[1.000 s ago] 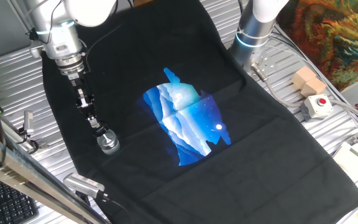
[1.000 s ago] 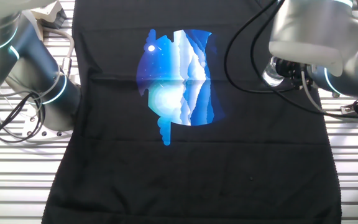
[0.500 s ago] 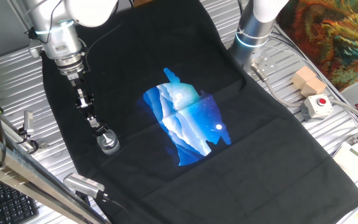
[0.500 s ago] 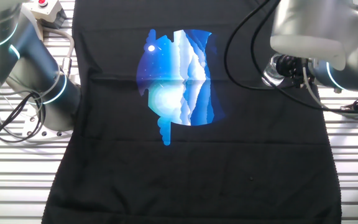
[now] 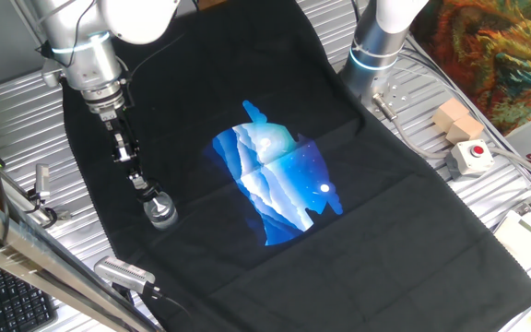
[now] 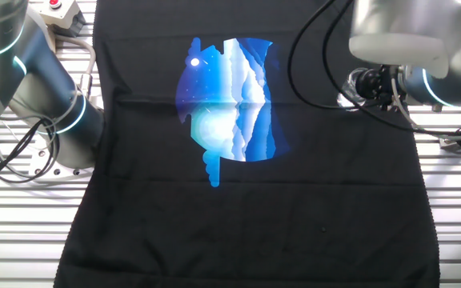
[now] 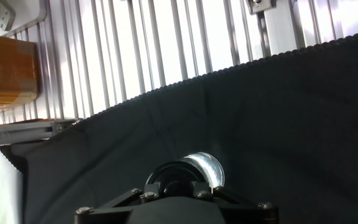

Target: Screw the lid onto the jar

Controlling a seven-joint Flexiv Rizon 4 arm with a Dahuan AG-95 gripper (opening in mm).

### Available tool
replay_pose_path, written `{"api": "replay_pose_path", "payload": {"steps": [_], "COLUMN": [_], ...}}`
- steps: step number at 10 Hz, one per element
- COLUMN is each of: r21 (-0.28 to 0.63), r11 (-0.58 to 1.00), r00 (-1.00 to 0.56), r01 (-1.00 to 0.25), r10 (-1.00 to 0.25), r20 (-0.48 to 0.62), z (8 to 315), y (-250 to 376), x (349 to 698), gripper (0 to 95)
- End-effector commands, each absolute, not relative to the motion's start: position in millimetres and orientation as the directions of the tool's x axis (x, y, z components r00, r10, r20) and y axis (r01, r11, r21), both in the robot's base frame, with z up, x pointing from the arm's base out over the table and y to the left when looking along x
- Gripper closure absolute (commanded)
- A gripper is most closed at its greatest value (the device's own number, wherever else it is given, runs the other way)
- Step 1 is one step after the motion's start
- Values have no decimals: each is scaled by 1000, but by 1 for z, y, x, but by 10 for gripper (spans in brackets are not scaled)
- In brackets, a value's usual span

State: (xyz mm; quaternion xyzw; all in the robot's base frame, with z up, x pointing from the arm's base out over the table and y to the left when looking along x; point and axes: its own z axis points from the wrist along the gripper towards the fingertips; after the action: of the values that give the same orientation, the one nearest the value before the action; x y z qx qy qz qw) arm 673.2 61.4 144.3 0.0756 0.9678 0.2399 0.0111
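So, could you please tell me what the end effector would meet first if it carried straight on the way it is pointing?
Most likely the jar: the end effector slants down right above it on the black cloth. A dark lid seems to sit at its tip, so whether contact already exists is unclear.

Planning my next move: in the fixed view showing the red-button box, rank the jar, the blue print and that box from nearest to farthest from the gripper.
1. Jar: right under the gripper, near the cloth's left edge.
2. Blue print: mid-cloth, to the right.
3. Red-button box: off the cloth, far right.
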Motion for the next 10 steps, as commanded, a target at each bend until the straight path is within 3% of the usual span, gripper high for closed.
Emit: {"api": "replay_pose_path", "payload": {"steps": [1, 10], "r21": [449, 359], "r11": [882, 918], "r00": [-988, -984], "r01": [145, 169], "r10": [153, 180], "r20": [18, 1], "z": [147, 154], "y": [62, 66], "x": [673, 671], "gripper": [950, 950]}}
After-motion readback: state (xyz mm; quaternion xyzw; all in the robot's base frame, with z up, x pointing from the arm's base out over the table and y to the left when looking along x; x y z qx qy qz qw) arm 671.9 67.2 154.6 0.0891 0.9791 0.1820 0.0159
